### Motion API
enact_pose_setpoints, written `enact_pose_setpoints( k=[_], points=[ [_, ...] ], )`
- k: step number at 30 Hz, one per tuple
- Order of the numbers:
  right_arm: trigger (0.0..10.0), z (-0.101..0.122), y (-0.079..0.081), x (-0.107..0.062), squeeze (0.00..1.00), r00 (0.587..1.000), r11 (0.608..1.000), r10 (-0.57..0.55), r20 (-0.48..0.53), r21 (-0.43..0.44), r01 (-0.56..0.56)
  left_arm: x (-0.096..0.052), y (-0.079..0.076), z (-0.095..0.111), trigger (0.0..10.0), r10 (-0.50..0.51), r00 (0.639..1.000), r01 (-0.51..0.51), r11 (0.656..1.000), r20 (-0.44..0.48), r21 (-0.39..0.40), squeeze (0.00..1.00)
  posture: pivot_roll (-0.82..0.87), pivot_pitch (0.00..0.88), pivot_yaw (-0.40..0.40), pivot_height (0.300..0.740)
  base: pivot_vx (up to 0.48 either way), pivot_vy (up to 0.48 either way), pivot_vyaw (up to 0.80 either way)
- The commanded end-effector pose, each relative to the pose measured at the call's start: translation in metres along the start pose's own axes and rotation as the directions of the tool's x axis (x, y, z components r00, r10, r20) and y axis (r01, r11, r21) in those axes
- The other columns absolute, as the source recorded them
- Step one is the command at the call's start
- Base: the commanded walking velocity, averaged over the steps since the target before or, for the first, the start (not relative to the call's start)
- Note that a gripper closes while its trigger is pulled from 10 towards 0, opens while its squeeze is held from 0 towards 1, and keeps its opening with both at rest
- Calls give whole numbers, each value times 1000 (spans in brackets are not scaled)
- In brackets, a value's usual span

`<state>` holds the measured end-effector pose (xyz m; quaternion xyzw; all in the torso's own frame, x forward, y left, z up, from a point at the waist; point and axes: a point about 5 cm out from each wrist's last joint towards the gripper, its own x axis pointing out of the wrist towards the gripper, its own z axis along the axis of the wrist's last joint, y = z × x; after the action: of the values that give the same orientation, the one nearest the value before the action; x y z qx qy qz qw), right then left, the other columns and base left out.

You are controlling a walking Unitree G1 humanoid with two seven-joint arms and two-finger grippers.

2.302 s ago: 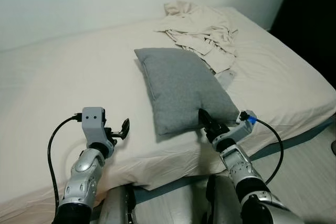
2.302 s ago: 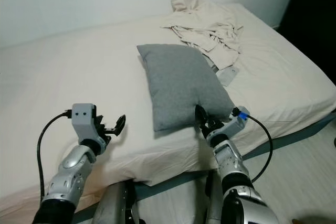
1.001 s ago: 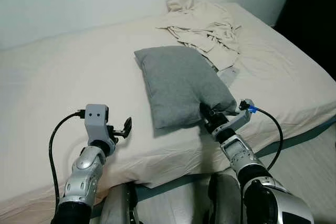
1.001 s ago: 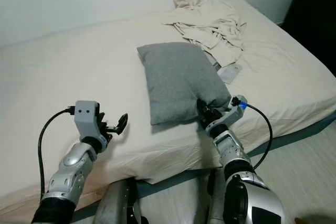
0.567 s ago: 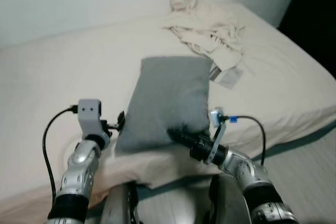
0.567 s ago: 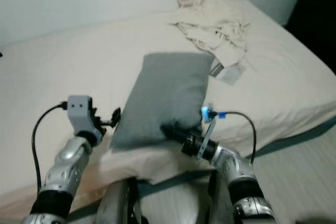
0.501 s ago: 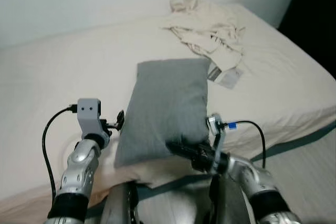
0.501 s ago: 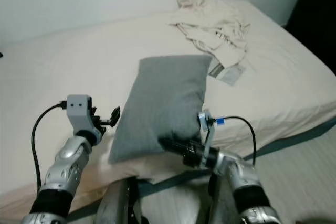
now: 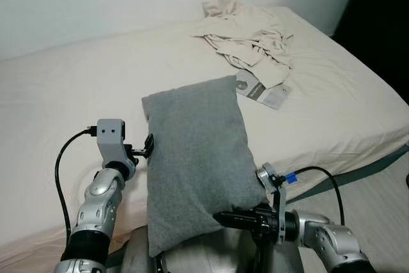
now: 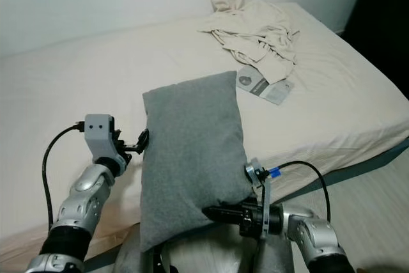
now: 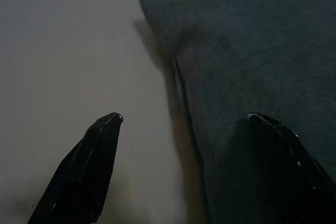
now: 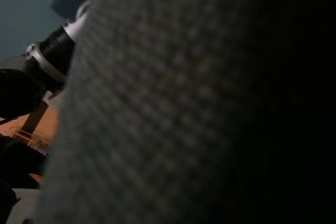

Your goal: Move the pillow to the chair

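Pillow (image 9: 192, 158), grey: stood lifted at near edge of bed (image 9: 57, 107), lower corner pinched in clenched jaws of right gripper (image 9: 220, 218), grip apparently slight. Left gripper (image 11: 184, 121): jaws spread, one finger against pillow's side. Best closed there before carrying, load shared. Chair unlocated.

The pillow (image 9: 195, 158) is plain heathered grey, the bed sheet (image 9: 64, 94) is cream, and the crumpled cloth (image 9: 249, 33) is a matching beige. Black gripper fingers (image 11: 84, 171), silver arms.
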<state>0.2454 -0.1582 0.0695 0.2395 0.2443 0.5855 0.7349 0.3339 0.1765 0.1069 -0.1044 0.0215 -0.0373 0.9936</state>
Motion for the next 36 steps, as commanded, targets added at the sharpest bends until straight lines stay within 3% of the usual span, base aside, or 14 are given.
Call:
enact_pose_setpoints(
  k=[1,3,5,6,7,17,19,20,21,22,24,26,29,36],
  points=[
    [0,-13,2,5,0,999,999,-3,-38,33,5,0,1,-11,10000,13,997,-21,995,-74,-100,0,73,180,67,561,0,0,0],
    [0,-15,-1,1,0,998,998,-62,-30,16,62,3,-6,-17,10000,-31,991,-4,966,-130,-260,0,71,178,68,561,0,0,0],
    [0,-18,-12,-8,0,982,982,-188,-5,-20,188,5,-29,-25,10000,-201,961,70,843,-191,-533,0,66,174,70,561,0,0,0],
    [0,-18,-12,-8,0,982,982,-188,-5,-20,188,5,-29,-25,10000,-201,961,70,843,-191,-533,0,66,174,70,561,0,0,0],
    [0,-17,-19,-15,0,961,961,-274,32,-21,275,5,-43,-28,10000,-318,921,102,754,-225,-649,0,61,172,73,561,0,0,0],
    [0,-12,-18,-20,0,941,948,-317,118,12,318,3,-72,-17,10000,-512,851,229,564,-119,-793,0,49,161,83,561,0,0,0],
    [0,-12,-18,-20,0,940,947,-320,118,9,321,3,-72,-16,10000,-517,848,237,567,-117,-789,0,49,161,83,561,0,0,0],
    [0,-13,-19,-19,0,937,944,-328,115,0,331,3,-71,-17,4314,-503,854,238,607,-135,-758,0,48,158,82,561,0,0,0],
    [0,-13,-19,-19,0,937,944,-328,115,0,331,3,-71,-17,4314,-503,854,238,607,-135,-758,0,48,158,82,561,0,0,0],
    [0,-12,-20,-17,0,933,938,-341,114,-18,345,4,-68,-19,0,-472,868,234,661,-152,-713,0,49,157,81,561,0,0,0],
    [0,-9,-23,-14,0,919,923,-373,127,-52,382,7,-61,-20,0,-396,900,215,766,-182,-606,0,47,154,79,561,0,0,0],
    [0,-4,-26,-12,0,899,901,-411,149,-82,425,7,-59,-20,0,-379,907,216,791,-182,-572,0,45,150,76,561,0,0,0],
    [0,26,-37,-8,0,756,752,-571,319,-167,638,9,-49,-11,0,-273,952,183,869,-137,-459,0,41,144,69,561,0,0,0],
    [0,88,-24,5,0,557,518,-581,593,-259,815,6,-32,18,0,-133,991,134,923,28,-360,0,37,126,41,561,0,0,0]
  ],
)
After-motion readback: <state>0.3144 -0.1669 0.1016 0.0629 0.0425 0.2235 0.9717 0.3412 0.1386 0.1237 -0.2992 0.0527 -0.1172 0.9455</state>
